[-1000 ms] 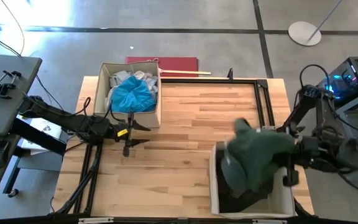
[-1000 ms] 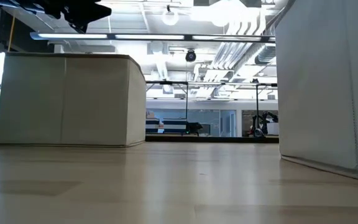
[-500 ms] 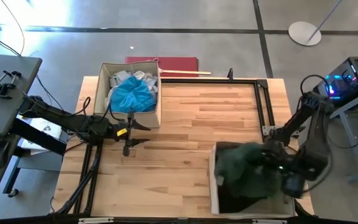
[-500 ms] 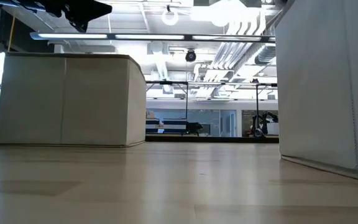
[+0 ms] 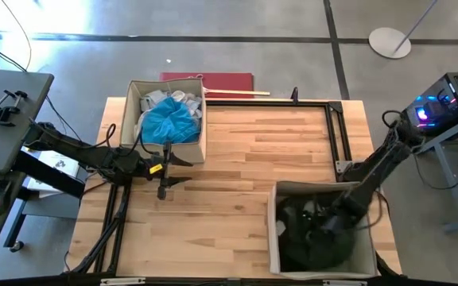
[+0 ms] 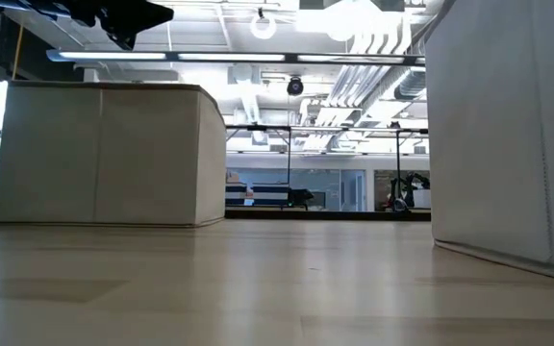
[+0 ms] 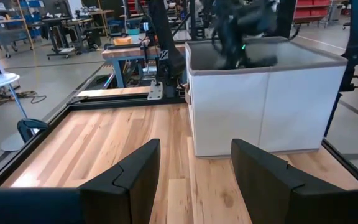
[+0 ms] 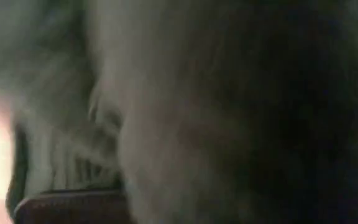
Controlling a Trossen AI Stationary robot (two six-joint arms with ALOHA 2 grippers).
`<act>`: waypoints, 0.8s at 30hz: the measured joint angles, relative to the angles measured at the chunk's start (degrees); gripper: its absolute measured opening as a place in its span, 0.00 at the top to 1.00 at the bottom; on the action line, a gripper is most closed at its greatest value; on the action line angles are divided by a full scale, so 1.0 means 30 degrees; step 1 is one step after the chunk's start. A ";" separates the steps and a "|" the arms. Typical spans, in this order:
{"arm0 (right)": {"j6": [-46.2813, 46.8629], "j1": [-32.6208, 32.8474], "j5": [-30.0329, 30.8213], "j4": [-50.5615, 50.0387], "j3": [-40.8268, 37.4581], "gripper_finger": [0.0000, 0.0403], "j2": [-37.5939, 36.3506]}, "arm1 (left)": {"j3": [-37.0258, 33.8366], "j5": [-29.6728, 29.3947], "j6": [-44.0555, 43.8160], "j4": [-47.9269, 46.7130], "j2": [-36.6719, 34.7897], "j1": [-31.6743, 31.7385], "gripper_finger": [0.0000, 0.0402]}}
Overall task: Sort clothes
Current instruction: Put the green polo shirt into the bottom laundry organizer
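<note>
High view, right gripper (image 5: 324, 226): I have it plunged into the near-right box (image 5: 273, 230), buried in the dark garments (image 5: 312, 238); whether its fingers are parted or closed on cloth I cannot tell.
High view, clothes: dark green and black pile at about 5 o'clock on the table; bright blue garment (image 5: 168, 121) and white pieces (image 5: 151, 102) heaped in the far-left box (image 5: 200, 119) at about 11 o'clock.
High view, left gripper (image 5: 165, 171): waiting just beside the far-left box, over bare wood.
Handling, my judgement: light, limp, easily bunched; I would pinch a raised fold at the top of a heap, since edges will trail and snag on a box wall.
Low view, surface: pale wooden table (image 6: 277, 288), smooth and level, both beige boxes standing on it well apart.
Low view, room: open hall with ceiling lights and racks far behind.
Left wrist view: my left fingers (image 7: 129, 177) stand apart, holding nothing; the white-walled box sits at the upper right, the other arm reaching into it.
Right wrist view: lens filled with dark fabric (image 8: 241, 112), nothing else readable.
</note>
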 joint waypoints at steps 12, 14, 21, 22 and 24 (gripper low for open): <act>0.0706 -0.2903 -0.4486 0.4733 -0.3803 0.52 -0.0313 | 0.0000 -0.0010 0.0495 -0.0046 0.0007 0.0000 0.53; 0.0969 -0.3280 -0.5732 0.4379 -0.3350 0.45 -0.0735 | 0.0000 -0.0007 0.0495 -0.0044 0.0002 0.0000 0.53; 0.1112 -0.3581 -0.5391 -0.0222 0.1068 0.40 -0.2398 | 0.0000 -0.0007 0.0495 -0.0027 0.0005 0.0000 0.53; 0.0721 -0.3571 -0.4674 -0.1653 0.2085 0.41 -0.2538 | 0.0000 -0.0007 0.0495 -0.0022 0.0002 0.0000 0.53; -0.0246 -0.3570 -0.2849 -0.4421 0.4222 0.41 -0.2744 | 0.0000 -0.0007 0.0495 0.0026 0.0007 0.0000 0.53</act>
